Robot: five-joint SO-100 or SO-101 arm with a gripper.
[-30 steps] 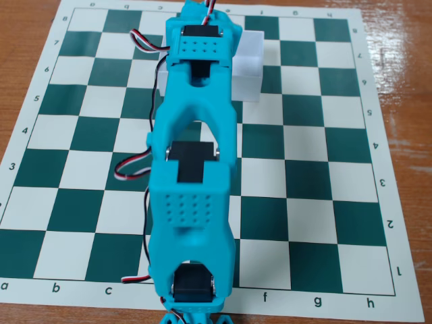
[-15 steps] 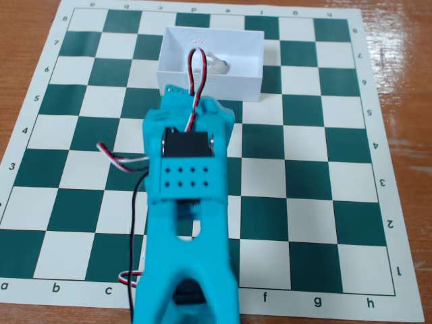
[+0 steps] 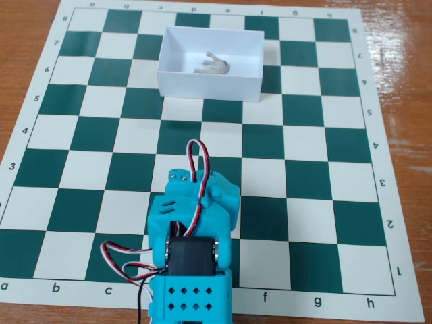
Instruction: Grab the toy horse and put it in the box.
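A green-and-cream chessboard mat (image 3: 297, 155) covers a reddish-brown wooden table (image 3: 405, 74) — evenly, softly lit.

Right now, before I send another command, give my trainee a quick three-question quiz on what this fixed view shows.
1. True or false: the toy horse lies inside the box.
2. On which surface does the box rest? A) bare wood B) the chessboard mat C) the arm
3. Fill in: the turquoise arm sits at the ___ edge of the picture, folded back from the box.

Key: 1 true; 2 B; 3 bottom. Note for the trainee: the gripper's fingertips are not visible from this angle, so its state cannot be read here.
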